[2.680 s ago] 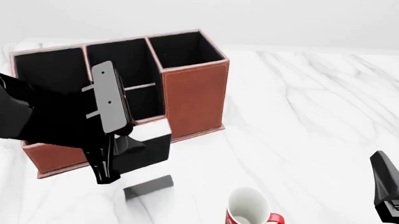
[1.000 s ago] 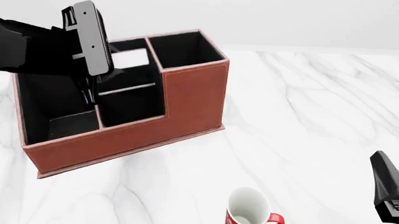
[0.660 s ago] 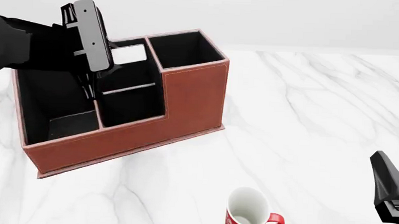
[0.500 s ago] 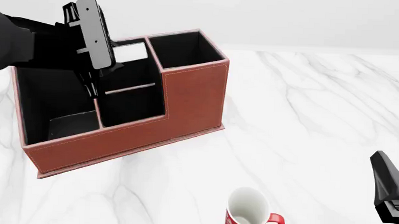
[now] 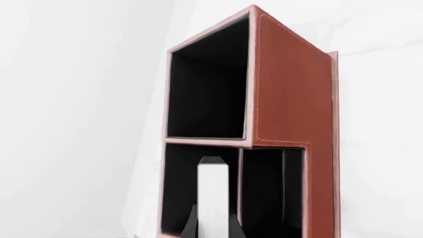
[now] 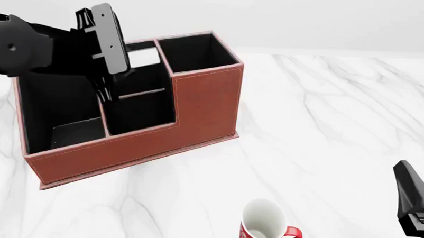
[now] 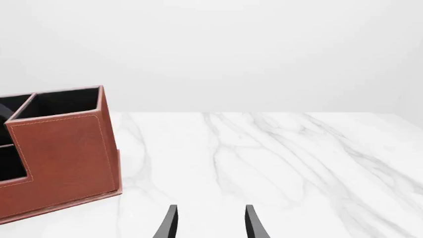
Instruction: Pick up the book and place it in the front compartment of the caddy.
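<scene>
Book (image 5: pixel 213 198): thin, black cover with white page edge facing up, standing upright, pinched in the left tool (image 6: pixel 107 86) above the caddy's middle section.
Caddy (image 6: pixel 206 97): reddish-brown, black inside, open-topped compartments, stepped front wall, resting on the white marble tabletop (image 6: pixel 325 117).

A big white marble table (image 6: pixel 325 112) with thin grey lines fills the frame; a plain pale wall (image 6: pixel 307 19) runs along the top.

caddy (image 6: pixel 207 100): reddish-brown, pale stitching, black inside | book (image 5: pixel 213 198): white page edge | mug (image 6: pixel 267 230): red with white lettering, white inside | table (image 6: pixel 339 113): white marble, grey veins | arms: black
</scene>
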Motion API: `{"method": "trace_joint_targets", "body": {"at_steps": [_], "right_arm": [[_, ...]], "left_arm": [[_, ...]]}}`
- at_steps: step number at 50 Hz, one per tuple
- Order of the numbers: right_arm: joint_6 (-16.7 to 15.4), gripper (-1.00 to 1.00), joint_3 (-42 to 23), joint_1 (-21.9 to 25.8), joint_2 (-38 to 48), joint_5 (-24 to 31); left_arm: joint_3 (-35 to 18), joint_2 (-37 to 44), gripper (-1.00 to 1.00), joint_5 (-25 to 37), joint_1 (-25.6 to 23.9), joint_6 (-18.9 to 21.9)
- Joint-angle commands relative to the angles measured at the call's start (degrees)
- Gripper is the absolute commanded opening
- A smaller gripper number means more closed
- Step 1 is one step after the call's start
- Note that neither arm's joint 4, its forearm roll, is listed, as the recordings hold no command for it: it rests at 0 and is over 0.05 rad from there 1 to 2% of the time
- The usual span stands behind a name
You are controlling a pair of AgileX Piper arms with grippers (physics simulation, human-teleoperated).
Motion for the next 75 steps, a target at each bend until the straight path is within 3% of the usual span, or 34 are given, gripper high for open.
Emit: {"method": "trace_joint_targets", "body": {"at_steps": [1,13,62,69,70,75], "right_arm": [[-0.1,1.0,0.0,-0.2,-0.1,0.0],[-0.1,1.0,0.0,-0.2,-0.1,0.0],[-0.1,1.0,0.0,-0.2,-0.1,0.0],[-0.1,1.0,0.0,-0.2,-0.1,0.0],[-0.1,1.0,0.0,-0.2,-0.1,0.0],[-0.1,1.0,0.0,-0.2,-0.1,0.0]], "left_arm": [[-0.4,-0.4,-1.0,-1.5,1.6,0.5],[1.4,1.0,-1.0,-4.0,2.7,1.7],[-1.9,12.0,-1.0,-12.9,4.6,2.2],[-2.8,14.9,-1.0,-13.4,7.2,2.4],[-3.0,15.1,1.0,-13.5,7.4,2.4],[-3.2,15.1,1.0,-13.2,8.0,2.7]]}}
